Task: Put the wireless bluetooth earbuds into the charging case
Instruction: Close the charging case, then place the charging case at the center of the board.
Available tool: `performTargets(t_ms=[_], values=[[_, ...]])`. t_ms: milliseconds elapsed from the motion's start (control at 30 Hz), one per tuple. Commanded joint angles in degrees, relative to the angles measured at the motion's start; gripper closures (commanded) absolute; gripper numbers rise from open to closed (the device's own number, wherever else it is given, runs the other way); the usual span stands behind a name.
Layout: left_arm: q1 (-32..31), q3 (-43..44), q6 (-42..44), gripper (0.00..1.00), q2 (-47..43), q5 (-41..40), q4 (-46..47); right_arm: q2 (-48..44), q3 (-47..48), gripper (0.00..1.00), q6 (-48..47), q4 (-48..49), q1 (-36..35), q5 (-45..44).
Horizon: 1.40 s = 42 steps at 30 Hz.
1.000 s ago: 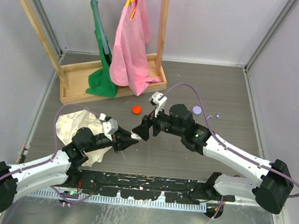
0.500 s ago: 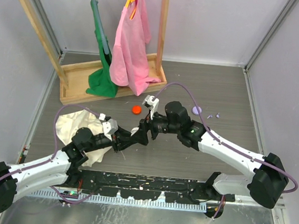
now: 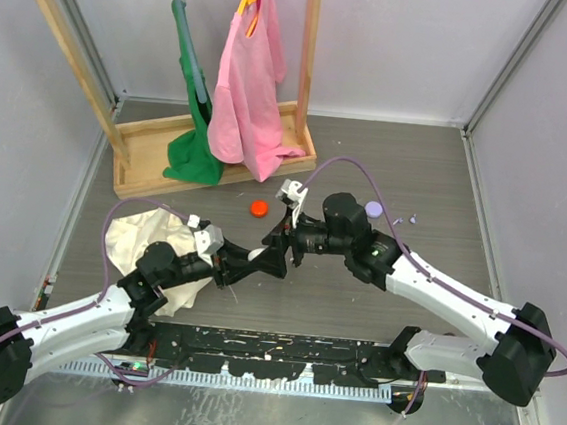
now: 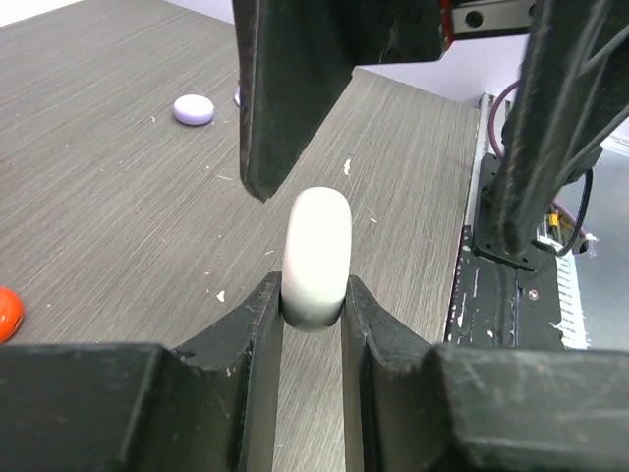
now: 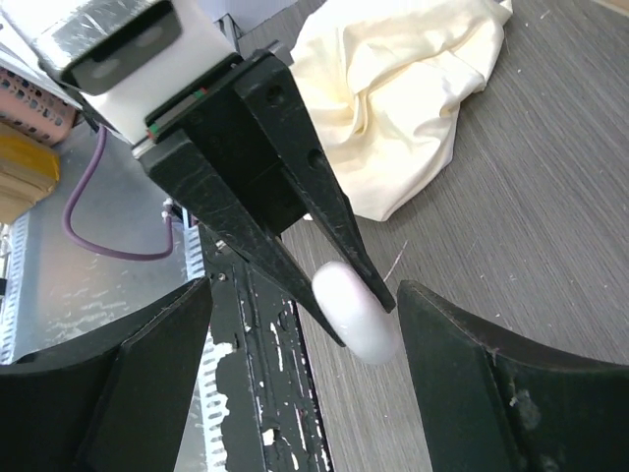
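charging case (image 4: 316, 258) is held up on edge, pinched between the left gripper (image 4: 313, 292) fingers, which are closed firmly on its two broad faces. right gripper (image 5: 305, 292) straddles the case with fingers spread wide, one tip just beside the case's top edge; can't tell if it touches. in the top view, the earbuds (image 3: 413, 219) lie on the table well right of the case, near a lavender puck (image 3: 372, 208) — too small for detail. red-orange cap (image 3: 258, 208) sits just behind the case, cream cloth (image 3: 136, 233) to its left.

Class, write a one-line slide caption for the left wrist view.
Left gripper pinches a pale oval object upright while the open right gripper flanks it.
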<state>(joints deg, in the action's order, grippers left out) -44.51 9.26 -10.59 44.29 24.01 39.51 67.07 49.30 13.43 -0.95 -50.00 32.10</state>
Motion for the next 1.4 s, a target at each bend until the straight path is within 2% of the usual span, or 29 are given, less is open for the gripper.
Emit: performTargets(t_ms=[0, 167, 467, 667, 900, 1067, 1367], values=[[0.0, 2.5, 1.2, 1.00, 0.2, -0.7, 2.6, -3.0, 0.7, 0.19, -1.0, 2.5, 0.3, 0.8], [0.0, 2.8, 1.1, 1.00, 0.9, -1.2, 2.3, -4.7, -0.9, 0.18, -1.3, 2.2, 0.4, -4.4], [0.0, 6.2, -0.9, 1.00, 5.5, -8.8, -3.1, -10.5, -8.9, 0.16, -0.9, 3.2, 0.4, -33.3], [0.1, 10.2, -7.6, 0.99, 12.5, -17.7, -8.3, -12.5, -16.1, 0.15, -0.9, 6.0, 0.5, -48.0], [1.7, 14.5, -16.0, 0.97, 19.7, -27.0, -15.9, -16.1, -25.3, 0.15, -0.7, 11.6, 0.5, -56.8], [5.3, 16.0, -22.8, 0.93, 25.9, -26.2, -16.1, -21.8, -31.2, 0.14, 0.3, 14.4, 0.5, -61.4], [10.2, 21.4, -29.1, 0.84, 37.2, -25.3, -19.0, -29.3, -36.1, 0.14, 0.3, 15.8, 0.5, -66.7]])
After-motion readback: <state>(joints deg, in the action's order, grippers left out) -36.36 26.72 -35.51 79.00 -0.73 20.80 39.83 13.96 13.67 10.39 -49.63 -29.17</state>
